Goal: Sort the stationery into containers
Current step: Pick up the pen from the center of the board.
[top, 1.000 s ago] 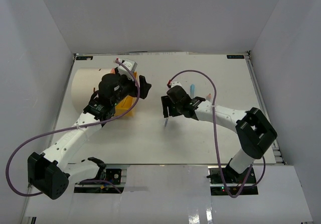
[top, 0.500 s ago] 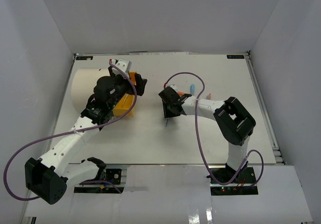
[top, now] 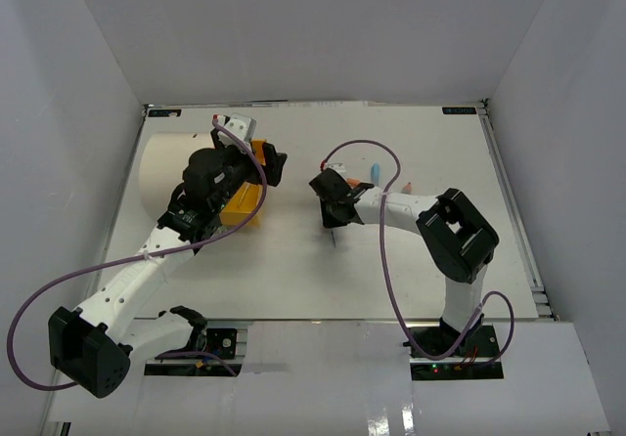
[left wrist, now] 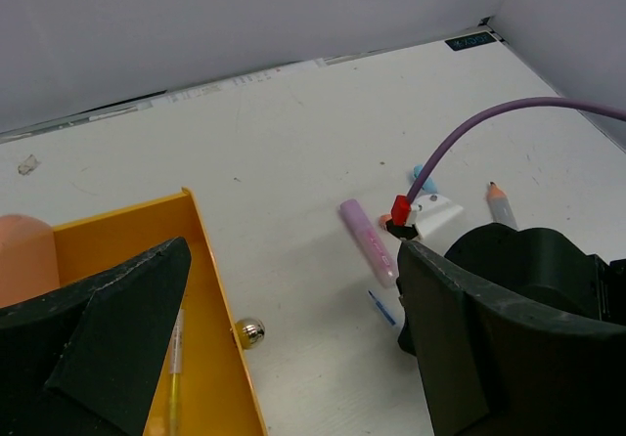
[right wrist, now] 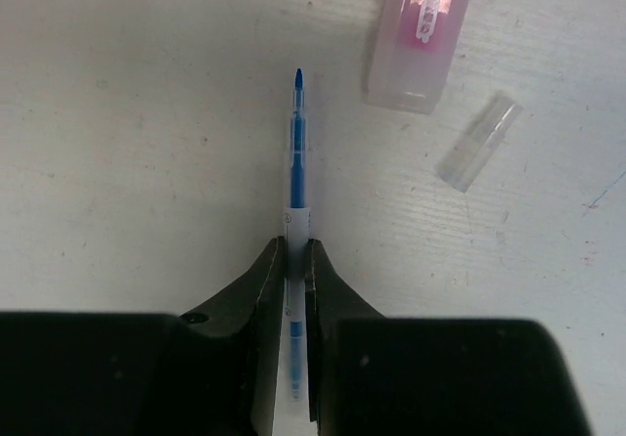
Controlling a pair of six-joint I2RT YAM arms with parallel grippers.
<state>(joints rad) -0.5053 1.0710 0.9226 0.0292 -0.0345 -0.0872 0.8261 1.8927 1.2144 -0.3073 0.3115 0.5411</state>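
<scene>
Partway at best, by my read. One orange drawer [left wrist: 127,231] is pulled out of the cream drum [top: 161,162], its brass knob [left wrist: 252,332] facing the open table, w/ a yellow pen [left wrist: 174,377] lying inside along the wall; that's the only piece sorted as far as these views show. The right gripper [right wrist: 294,260] is clamped on a blue pen [right wrist: 296,152] near mid-table, tip bare and pointing away from the wrist. Can't tell whether the pen is lifted or touching the surface. So that one is in hand but not delivered, and the drawer sits well apart to its left. The left gripper [left wrist: 293,250] hangs over the drawer w/ fingers wide apart, nothing between them. Left to sort: a pink marker [left wrist: 370,242], a light blue piece [left wrist: 424,175] beyond it, a pale pencil-like stick [left wrist: 501,204], and a clear cap [right wrist: 477,141] lying loose near the pink marker — probably the blue pen's. No other drawers visible. The table [top: 293,280] is white and matte, lightly scuffed w/ faint pen marks; plain white walls [top: 313,35] close in at the back and both sides.
</scene>
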